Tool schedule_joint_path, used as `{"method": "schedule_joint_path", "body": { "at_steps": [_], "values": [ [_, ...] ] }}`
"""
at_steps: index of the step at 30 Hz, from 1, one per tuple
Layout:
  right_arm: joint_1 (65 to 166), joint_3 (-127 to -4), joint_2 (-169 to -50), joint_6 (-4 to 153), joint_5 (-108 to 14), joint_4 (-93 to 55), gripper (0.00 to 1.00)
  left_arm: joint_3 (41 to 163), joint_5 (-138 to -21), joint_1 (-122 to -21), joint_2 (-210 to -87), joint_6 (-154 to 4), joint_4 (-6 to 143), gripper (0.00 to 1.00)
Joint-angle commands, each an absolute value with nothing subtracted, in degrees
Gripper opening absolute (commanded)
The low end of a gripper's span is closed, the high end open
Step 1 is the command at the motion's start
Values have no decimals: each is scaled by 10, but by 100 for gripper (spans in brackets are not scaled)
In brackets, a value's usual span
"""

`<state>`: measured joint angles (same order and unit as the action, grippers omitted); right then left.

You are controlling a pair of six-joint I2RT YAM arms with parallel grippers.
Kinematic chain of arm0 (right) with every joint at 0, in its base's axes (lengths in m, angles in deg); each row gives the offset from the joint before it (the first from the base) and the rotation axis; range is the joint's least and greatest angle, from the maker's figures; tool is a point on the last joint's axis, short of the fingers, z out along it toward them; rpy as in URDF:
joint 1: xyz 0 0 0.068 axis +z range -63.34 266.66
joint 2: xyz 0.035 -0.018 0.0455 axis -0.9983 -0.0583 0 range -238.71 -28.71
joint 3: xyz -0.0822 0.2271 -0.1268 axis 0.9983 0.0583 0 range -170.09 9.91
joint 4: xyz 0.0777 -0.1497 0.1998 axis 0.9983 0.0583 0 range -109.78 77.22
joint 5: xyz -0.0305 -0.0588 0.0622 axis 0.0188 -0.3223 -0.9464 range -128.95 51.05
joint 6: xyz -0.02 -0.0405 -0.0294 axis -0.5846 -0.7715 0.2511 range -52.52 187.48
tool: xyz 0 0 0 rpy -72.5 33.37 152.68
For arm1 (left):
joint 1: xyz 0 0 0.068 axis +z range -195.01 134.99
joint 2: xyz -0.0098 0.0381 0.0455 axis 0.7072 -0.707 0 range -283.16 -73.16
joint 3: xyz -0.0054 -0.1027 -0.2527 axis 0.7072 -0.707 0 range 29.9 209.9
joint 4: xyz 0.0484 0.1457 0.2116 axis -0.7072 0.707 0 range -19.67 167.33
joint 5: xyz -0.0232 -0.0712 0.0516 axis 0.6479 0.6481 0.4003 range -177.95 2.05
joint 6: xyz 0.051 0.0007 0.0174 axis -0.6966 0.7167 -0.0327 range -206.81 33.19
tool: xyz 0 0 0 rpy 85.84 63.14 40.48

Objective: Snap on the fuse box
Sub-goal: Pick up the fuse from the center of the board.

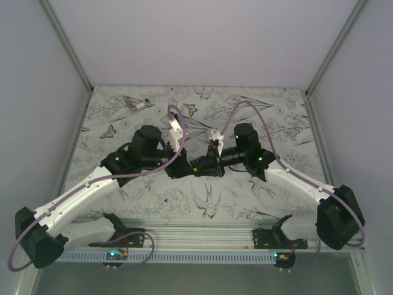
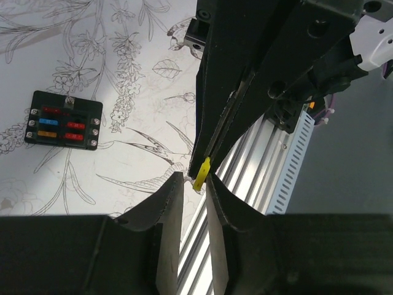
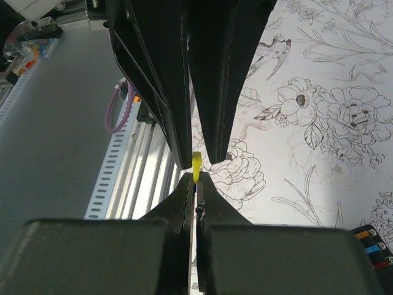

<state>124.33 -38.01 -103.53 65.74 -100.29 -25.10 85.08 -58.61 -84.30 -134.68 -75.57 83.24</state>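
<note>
Hand-over of a yellow fuse (image 2: 201,174) in the air

The fuse box (image 2: 63,120) lies on the bench (image 2: 135,49) at 9 o'clock in the left wrist view, well apart. The left jaws stand slightly apart around the fuse, and I cannot tell if they touch it. The right jaws are fully closed on it. I think the left should pinch squarely before the right lets go.

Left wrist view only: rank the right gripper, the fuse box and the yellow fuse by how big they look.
1. right gripper: largest by far, but it is near the lens.
2. fuse box: mid-sized, lying farther away.
3. yellow fuse: smallest, though it too is near the lens.
</note>
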Motion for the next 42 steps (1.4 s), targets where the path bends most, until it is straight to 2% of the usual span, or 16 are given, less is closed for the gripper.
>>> {"method": "schedule_joint_path", "body": {
  "at_steps": [1,14,18,20,25,27,29,33,35,38,42],
  "values": [
    [1240,-393,-1034,650,-1019,-248,1,867,-569,-846,-1354,-773,832,23],
    [1240,-397,-1044,644,-1042,-243,2,870,-542,-860,-1352,-780,830,9],
    [1239,-397,-1044,641,-1045,-240,2,871,-534,-863,-1362,-780,831,0],
    [1240,-397,-1044,640,-1043,-238,4,871,-534,-866,-1364,-780,831,0],
    [1240,-391,-1040,647,-997,-244,18,858,-591,-867,-1350,-769,831,0],
    [1240,-385,-1036,657,-965,-253,29,849,-621,-866,-1340,-761,830,0],
    [1239,-379,-1032,665,-937,-263,34,842,-656,-866,-1333,-751,830,0],
    [1235,-368,-1032,683,-876,-275,49,827,-706,-866,-1321,-728,830,0],
    [1230,-365,-1034,693,-850,-278,52,821,-734,-866,-1315,-718,830,0],
    [1217,-357,-1035,708,-811,-279,63,812,-776,-864,-1312,-699,830,0],
    [1201,-341,-1035,734,-751,-287,69,809,-816,-860,-1318,-677,831,0]
  ]
}}
